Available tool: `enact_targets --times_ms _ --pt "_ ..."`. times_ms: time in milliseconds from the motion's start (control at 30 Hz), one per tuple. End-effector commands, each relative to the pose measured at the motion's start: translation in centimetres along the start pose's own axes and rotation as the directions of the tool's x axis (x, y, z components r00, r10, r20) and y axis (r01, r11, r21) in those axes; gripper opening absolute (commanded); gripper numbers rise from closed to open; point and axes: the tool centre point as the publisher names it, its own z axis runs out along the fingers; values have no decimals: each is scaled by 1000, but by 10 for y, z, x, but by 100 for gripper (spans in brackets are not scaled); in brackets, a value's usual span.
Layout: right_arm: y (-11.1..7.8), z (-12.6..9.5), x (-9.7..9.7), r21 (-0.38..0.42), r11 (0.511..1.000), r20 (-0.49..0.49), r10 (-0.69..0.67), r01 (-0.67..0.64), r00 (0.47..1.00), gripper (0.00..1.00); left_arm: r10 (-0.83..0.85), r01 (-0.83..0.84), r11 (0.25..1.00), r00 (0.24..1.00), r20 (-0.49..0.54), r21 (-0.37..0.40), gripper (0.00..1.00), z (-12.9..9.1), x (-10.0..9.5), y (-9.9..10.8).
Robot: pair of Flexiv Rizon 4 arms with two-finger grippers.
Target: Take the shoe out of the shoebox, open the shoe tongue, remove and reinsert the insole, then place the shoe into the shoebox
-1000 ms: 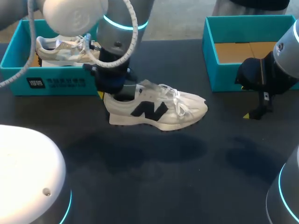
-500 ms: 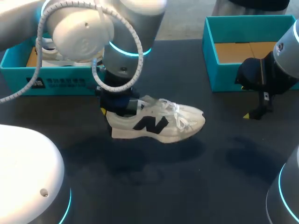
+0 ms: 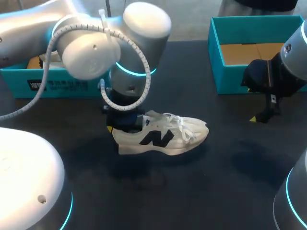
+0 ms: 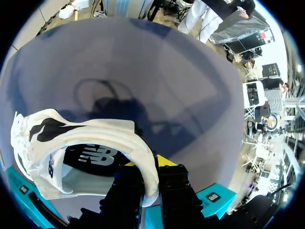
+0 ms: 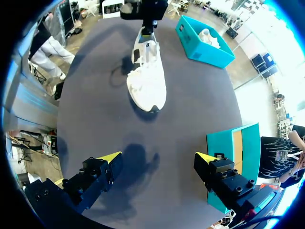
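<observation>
Left gripper (image 4: 150, 167) clamps the padded heel of the white mesh shoe (image 3: 163, 136). Right gripper (image 5: 157, 160) gapes above the matte table (image 3: 216, 191)

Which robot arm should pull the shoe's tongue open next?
Probably the right. The right gripper is open and empty, with the shoe ahead of it. The left gripper is shut on the shoe's heel collar, busy holding it.

Our left gripper (image 4: 147, 168) pinches the heel collar of the white fabric sneaker (image 4: 107, 134), 1 black finger inside, 1 outside; the dark grey table (image 4: 167, 86) lies beyond.
</observation>
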Motion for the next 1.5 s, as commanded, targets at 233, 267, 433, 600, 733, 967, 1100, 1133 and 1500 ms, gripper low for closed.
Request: enact_targets --times_ms 233,267,433,600,733,967,1100,1133,1500 --pt "0 1 0 2 1000 1 0 0 1000 100 20 -21 999 1000 -22 -25 0 32 -4 -2" --pt "0 1 0 2 1000 1 0 0 1000 100 22 -23 999 999 -27 -29 0 35 -5 -2" --pt "0 1 0 2 1000 1 0 0 1000 100 31 -32 999 999 -36 -32 0 50 -9 -1" --pt "0 1 0 2 1000 1 0 0 1000 100 29 -30 999 999 -30 -30 0 54 -10 0" --pt "0 1 0 2 1000 1 0 0 1000 100 23 -24 999 999 -26 -40 46 51 -11 0" --pt "0 1 0 2 1000 1 0 0 1000 100 8 -7 999 1000 20 -36 100 35 -11 -4" --pt "0 1 0 2 1000 1 0 0 1000 100 -16 18 999 998 59 -26 100 19 -10 -3" --pt "0 1 0 2 1000 1 0 0 1000 100 -22 24 999 997 74 -24 100 14 -9 -2" --pt "0 1 0 2 1000 1 0 0 1000 100 -119 115 993 980 159 31 100 -26 7 9"
